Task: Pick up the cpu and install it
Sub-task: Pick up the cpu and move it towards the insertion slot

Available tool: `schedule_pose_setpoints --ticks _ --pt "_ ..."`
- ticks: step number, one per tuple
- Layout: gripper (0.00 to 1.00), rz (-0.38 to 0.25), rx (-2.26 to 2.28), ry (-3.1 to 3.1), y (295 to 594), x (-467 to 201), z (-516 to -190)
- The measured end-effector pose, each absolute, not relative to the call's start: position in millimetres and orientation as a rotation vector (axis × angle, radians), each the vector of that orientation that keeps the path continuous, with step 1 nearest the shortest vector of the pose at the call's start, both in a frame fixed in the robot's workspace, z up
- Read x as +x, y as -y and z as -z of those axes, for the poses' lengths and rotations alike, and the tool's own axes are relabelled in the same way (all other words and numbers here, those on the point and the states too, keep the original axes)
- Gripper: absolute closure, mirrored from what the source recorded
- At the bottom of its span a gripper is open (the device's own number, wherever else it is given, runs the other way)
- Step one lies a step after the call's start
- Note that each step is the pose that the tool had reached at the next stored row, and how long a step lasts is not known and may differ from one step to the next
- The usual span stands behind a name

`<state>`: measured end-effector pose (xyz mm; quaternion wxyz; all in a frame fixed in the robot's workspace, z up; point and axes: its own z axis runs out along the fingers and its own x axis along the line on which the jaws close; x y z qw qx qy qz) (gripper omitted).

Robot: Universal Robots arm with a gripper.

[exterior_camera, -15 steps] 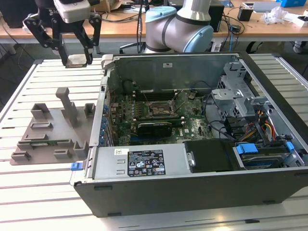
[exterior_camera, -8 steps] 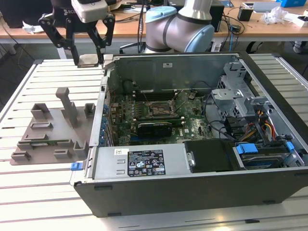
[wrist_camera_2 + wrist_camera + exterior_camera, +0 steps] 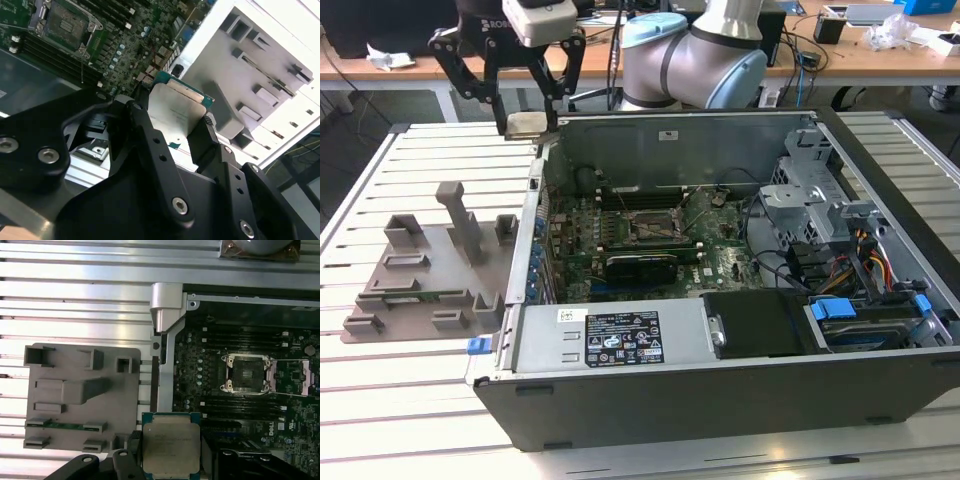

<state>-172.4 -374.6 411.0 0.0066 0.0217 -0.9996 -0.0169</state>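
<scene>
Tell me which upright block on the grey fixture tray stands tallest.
The T-topped post near the middle of the grey fixture tray; it rises well above the low blocks around it.

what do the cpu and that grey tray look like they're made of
cpu: seemingly a dull silvery metal lid with a soft sheen, on a thin green board that shows at its edges. tray: probably matte grey plastic, given its even colour, lack of glare and moulded blocks.

Pale slatted metal table, cluttered wooden desks behind (bright, even light)
</scene>
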Motion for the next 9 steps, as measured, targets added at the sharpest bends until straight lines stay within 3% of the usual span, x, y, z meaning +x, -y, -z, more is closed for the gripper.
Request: schedule_pose_setpoints --ticks 9 --pt "0.45 0.053 0.068 3.127 375 -148 -410"
